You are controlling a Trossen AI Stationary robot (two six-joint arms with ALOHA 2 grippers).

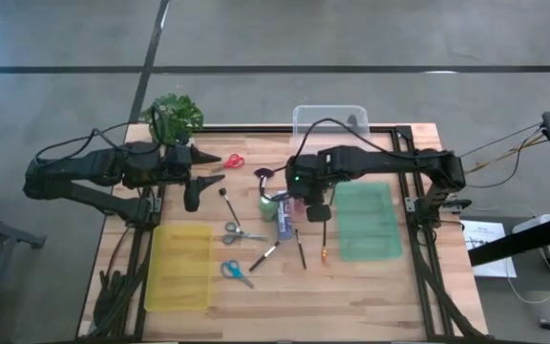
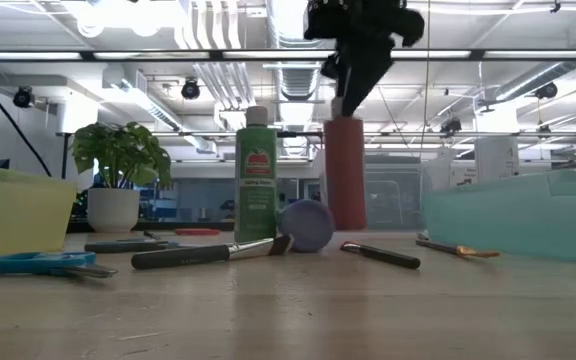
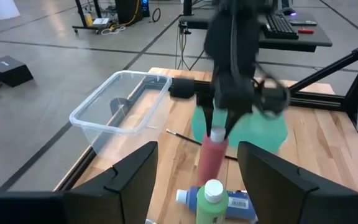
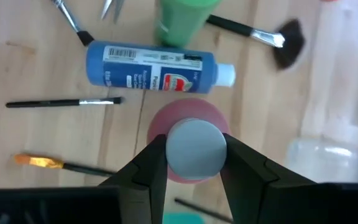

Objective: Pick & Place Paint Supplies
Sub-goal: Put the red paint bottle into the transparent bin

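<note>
The task looks barely begun: the right gripper [image 4: 193, 163] pinches the white cap of the upright pink bottle [image 2: 345, 172] mid-table, already lifted slightly, while bottles, brushes and scissors remain outside both trays and the left gripper [image 1: 205, 170] waits open.

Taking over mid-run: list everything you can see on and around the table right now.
pink bottle: one, pink with white cap, upright at table centre
green bottle: one, green, upright beside it
blue bottle: one, blue, lying between them
brushes: six, dark or wood handles, scattered around the bottles
scissors: three, red, grey and blue, left of centre
yellow tray: one, front left
green tray: one, right
clear bin: one, back edge
plant: one, green, back left corner
left gripper: jaws open, waiting near the red scissors
right gripper: jaws gripping the pink bottle's cap
</note>
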